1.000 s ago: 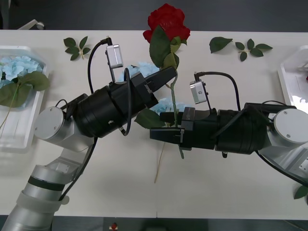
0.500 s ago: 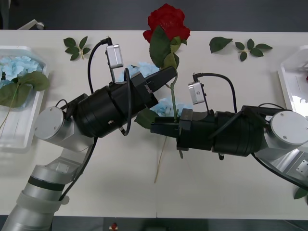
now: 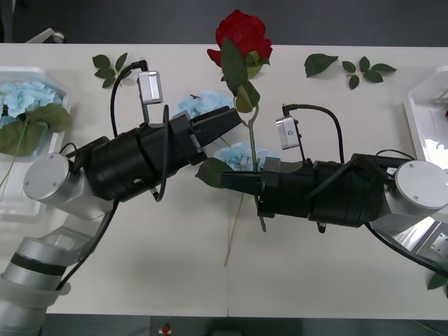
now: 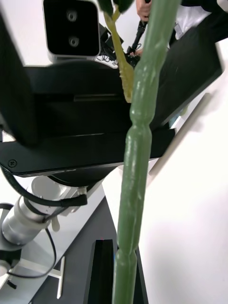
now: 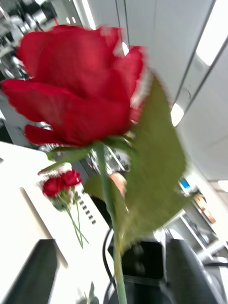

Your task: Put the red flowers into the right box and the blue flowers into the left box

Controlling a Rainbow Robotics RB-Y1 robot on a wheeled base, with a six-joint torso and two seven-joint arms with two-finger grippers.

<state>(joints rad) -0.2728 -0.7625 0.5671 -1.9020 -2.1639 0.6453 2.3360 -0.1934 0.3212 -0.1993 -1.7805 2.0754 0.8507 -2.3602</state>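
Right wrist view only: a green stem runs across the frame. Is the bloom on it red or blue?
Observer: Red. The red rose stands upright, its stem clamped in the right gripper.
Operator: Left fingers on it too?
Observer: No. The left gripper is open, fingers clear of the stem.
Operator: Anything in the right box?
Observer: Left wrist view shows two red flowers lying in the right box.

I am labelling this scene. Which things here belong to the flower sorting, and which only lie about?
Job: deep-red artificial rose, stem in right gripper; left gripper beside it; pale-blue hydrangeas; shallow white plastic left box; right box.
Lying about: loose green leaf sprigs.
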